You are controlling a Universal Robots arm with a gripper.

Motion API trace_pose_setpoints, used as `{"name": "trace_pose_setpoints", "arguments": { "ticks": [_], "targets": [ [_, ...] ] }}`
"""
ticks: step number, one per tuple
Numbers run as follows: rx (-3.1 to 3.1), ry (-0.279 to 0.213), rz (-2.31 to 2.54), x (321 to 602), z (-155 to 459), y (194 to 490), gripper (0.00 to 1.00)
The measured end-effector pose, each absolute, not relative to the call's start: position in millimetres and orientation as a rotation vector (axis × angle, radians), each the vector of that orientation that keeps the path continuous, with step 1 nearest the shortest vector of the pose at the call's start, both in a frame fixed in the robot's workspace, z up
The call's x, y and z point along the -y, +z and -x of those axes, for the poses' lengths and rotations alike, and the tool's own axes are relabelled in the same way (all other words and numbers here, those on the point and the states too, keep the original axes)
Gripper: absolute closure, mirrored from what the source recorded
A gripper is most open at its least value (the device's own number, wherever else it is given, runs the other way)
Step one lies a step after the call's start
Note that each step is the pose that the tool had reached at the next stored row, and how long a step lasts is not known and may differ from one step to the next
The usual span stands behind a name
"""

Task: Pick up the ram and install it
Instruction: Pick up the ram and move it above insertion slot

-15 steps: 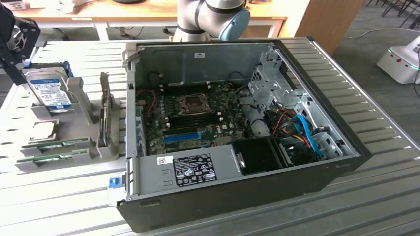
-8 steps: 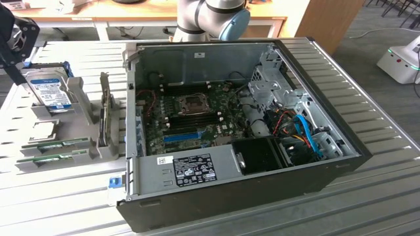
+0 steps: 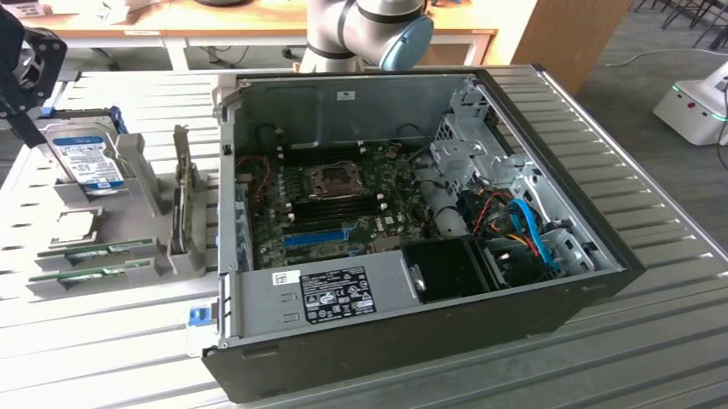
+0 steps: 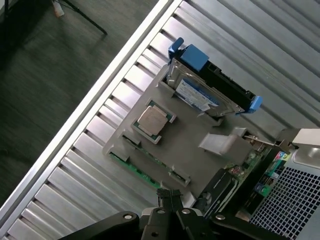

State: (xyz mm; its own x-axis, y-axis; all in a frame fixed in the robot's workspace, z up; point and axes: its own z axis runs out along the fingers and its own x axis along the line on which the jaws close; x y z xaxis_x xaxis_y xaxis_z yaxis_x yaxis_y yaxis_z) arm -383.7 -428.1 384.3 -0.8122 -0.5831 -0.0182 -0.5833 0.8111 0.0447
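While the gripper hangs over the gray holder, fingers pressed together w/ nothing between, its body's cut off at the exterior view's left edge. Ram: 2 green sticks on edge in the holder's near slots (mostly sunk in, just top edges show). 1 hard drive, 1 CPU, 1 expansion card, 1 open PC case.

PC case on desk. Holder just beside it, exterior view's left: hard drive at far end, ram in near slots, exp. card nearest case.
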Motion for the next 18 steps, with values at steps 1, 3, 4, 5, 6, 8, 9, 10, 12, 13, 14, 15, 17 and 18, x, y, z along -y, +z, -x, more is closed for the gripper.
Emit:
{"name": "trace_pose_setpoints", "arguments": {
  "ticks": [1,3,4,5,6,8,9,10,12,13,14,15,17,18],
  "targets": [
    [-2.981,0.075,0.977,428.1,383.7,384.3,0.89],
    [-2.972,0.076,1.008,428.1,383.7,384.3,0.89],
    [-2.967,0.076,1.022,428.1,383.7,384.3,0.89],
    [-2.963,0.076,1.036,428.1,383.7,384.3,0.89],
    [-2.958,0.076,1.049,428.1,383.7,384.3,0.89],
    [-2.949,0.076,1.075,428.1,383.7,384.3,0.89],
    [-2.945,0.076,1.086,428.1,383.7,384.3,0.89],
    [-2.941,0.076,1.097,428.1,383.7,384.3,0.89],
    [-2.933,0.076,1.120,428.1,383.7,384.3,0.89],
    [-2.929,0.076,1.132,428.1,383.7,384.3,0.89],
    [-2.924,0.076,1.145,428.1,383.7,384.3,0.89],
    [-2.919,0.076,1.157,428.1,383.7,384.3,0.89],
    [-2.910,0.076,1.181,428.1,383.7,384.3,0.89],
    [-2.906,0.076,1.192,428.1,383.7,384.3,0.89]
  ]
}}
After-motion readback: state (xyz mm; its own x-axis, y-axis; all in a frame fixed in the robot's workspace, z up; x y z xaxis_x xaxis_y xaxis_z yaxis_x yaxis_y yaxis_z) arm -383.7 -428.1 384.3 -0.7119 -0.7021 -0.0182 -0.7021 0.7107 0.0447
